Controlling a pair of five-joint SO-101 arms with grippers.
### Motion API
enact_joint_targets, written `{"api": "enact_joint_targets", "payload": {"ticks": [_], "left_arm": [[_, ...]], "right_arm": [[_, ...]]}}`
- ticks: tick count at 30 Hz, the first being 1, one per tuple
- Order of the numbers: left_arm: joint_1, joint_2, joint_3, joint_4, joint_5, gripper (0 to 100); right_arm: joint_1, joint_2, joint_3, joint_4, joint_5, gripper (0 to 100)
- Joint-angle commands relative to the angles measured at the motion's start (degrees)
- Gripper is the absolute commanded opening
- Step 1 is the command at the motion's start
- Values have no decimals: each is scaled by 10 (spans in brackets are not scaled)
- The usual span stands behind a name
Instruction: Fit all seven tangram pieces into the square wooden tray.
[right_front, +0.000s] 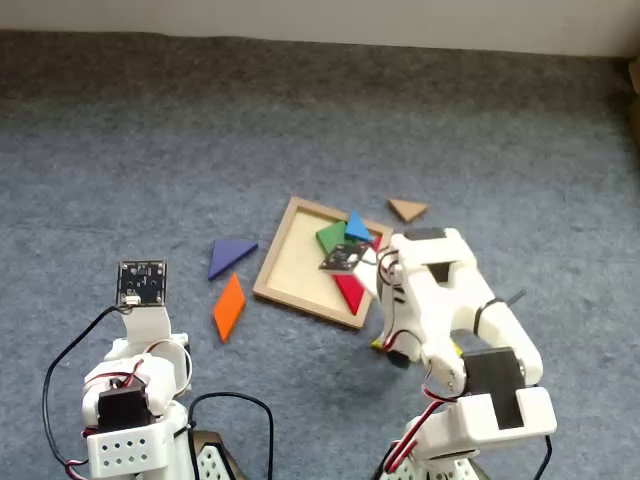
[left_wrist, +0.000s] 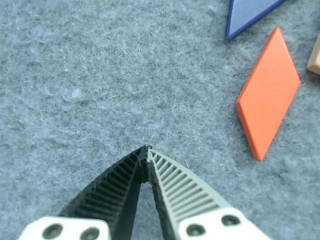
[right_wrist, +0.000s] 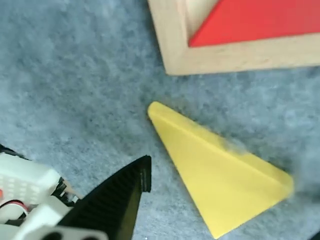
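The square wooden tray (right_front: 283, 262) lies mid-table and holds a green triangle (right_front: 331, 238), a small blue triangle (right_front: 356, 227) and a red triangle (right_front: 351, 291). My right gripper (right_front: 392, 350) hangs just off the tray's near corner (right_wrist: 175, 50), open. Its black finger (right_wrist: 125, 195) stands beside a yellow triangle (right_wrist: 220, 175) lying flat on the carpet. On the tray's other side lie a purple triangle (right_front: 230, 256) and an orange parallelogram (left_wrist: 267, 95). A tan triangle (right_front: 407, 209) rests beyond the tray. My left gripper (left_wrist: 146, 155) is shut and empty, low over bare carpet near the orange piece.
Grey carpet covers the whole table. The right arm's body (right_front: 440, 300) overhangs the tray's near right corner and hides most of the yellow piece from above. The left arm (right_front: 135, 385) sits at the near left, with open carpet ahead of it.
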Motion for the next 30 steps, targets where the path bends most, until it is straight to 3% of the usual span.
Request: {"api": "enact_joint_targets", "payload": {"ticks": [1, 4, 9, 27, 30], "left_arm": [[-6, -15, 11, -1, -2, 7], [-6, -15, 11, -1, -2, 7], [-6, -15, 11, -1, -2, 7], [-6, -15, 11, -1, -2, 7], [-6, -15, 11, -1, -2, 7]], "right_arm": [[-11, -7, 12, 2, 8, 507], [-9, -7, 16, -22, 8, 476], [-12, -7, 15, -58, 5, 320], [-11, -7, 16, -56, 4, 310], [-9, -7, 14, -19, 4, 310]]}}
